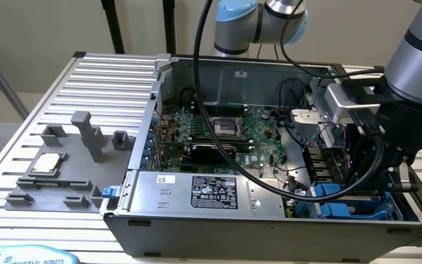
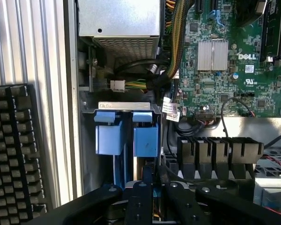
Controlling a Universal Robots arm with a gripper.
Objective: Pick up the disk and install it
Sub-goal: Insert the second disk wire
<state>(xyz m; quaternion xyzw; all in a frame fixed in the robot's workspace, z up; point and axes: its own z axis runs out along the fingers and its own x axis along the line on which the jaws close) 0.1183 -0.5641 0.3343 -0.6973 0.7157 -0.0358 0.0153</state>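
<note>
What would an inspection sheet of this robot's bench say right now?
surface: slatted metal table, carrying an open computer case
job's things: disk in its blue carrier, on edge in the drive bay, in line with the gripper; a second blue carrier stands beside it
clutter: grey fixture tray on the exterior view's left, with a small square chip on it
grippers: gripper low inside the case, at the drive bay
cables: black cables loop from the arm across the motherboard; wire bundle inside the case
surroundings: black stand legs behind the table
</note>
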